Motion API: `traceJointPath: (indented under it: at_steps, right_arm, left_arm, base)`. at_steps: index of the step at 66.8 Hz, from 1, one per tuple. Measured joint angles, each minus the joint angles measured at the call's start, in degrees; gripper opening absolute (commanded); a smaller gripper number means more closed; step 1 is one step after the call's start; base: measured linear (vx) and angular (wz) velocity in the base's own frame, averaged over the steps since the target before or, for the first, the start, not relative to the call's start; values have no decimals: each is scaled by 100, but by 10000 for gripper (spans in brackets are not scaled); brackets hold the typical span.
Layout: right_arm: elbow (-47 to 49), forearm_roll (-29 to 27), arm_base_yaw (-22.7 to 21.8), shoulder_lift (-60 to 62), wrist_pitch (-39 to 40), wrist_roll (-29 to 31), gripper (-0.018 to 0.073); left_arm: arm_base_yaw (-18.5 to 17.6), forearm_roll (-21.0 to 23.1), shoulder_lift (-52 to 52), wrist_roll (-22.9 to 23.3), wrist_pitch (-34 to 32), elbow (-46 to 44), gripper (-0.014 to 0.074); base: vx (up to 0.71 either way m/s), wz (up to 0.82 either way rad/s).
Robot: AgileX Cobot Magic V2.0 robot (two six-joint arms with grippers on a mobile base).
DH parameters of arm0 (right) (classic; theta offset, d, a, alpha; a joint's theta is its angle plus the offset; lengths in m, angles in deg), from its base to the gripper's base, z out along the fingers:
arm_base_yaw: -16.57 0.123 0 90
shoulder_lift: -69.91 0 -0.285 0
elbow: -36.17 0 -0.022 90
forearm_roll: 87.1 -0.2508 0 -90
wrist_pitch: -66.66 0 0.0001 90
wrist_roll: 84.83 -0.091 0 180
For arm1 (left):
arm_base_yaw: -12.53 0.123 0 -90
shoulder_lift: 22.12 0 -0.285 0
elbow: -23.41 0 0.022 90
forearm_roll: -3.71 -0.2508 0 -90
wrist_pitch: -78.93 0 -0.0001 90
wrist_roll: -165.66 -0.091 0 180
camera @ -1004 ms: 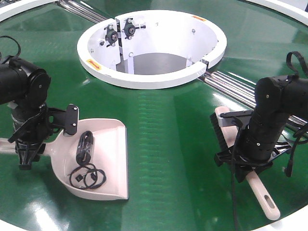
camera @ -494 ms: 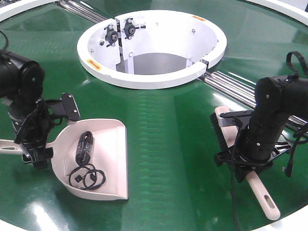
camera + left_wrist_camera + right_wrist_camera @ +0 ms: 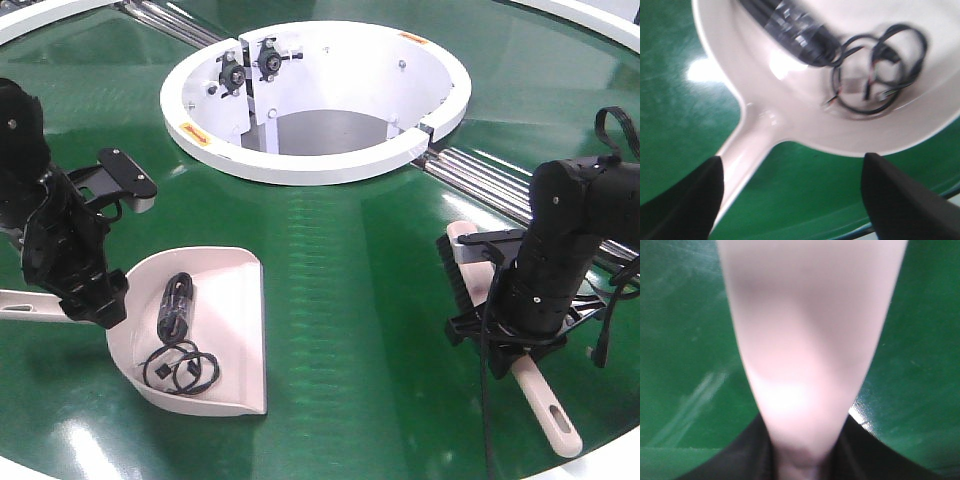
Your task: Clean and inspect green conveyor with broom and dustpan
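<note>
- Left pincer (image 3: pixel 112 240) spread wide, released, raised above the handle of the dustpan (image 3: pixel 235 320), lower left.
- Right pincer (image 3: pixel 508 335) clenched on the broom (image 3: pixel 548 408), lower right.
- Glossy green conveyor (image 3: pixel 350 260) lies bare between them; the smooth beige dustpan holds coiled black cables (image 3: pixel 180 368).

Bright overhead glare on the green conveyor (image 3: pixel 340 300); wrist views blurred.

- The dustpan (image 3: pixel 235 290) lies at lower left on the green conveyor (image 3: pixel 350 280), with cables (image 3: pixel 180 365) inside it.
- The broom (image 3: pixel 550 415) lies at lower right.
- The hub (image 3: pixel 300 165) sits at upper centre.
- Rollers (image 3: pixel 480 175) run rightward behind the broom.
</note>
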State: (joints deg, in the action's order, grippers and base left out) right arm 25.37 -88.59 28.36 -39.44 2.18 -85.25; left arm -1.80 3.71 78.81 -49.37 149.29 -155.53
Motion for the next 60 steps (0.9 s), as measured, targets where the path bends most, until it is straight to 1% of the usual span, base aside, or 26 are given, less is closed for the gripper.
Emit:
traceJointPath:
  at_steps: [6,14,27,45,54,60]
  right_arm:
    - [0,0,0,0,0,0,6]
    - [0,0,0,0,0,0,6]
    - [0,0,0,0,0,0,6]
    - [0,0,0,0,85,-6,11]
    - [0,50,0,-40,128,-103,52]
    - [0,94,0,-143,114,-114,120]
  left_arm:
    - [0,192,-65,13,5,0,489]
    - [0,337,-125,13,11,0,482]
    - [0,403,-308,17,11,0,482]
    - [0,476,-880,75,0,0,482]
    - [0,488,-1160,337,-64,0,482]
    - [0,488,-1264,426,-110,0,482]
  base:
    - [0,0]
    - [0,0]
    - [0,0]
    - [0,0]
    - [0,0]
    - [0,0]
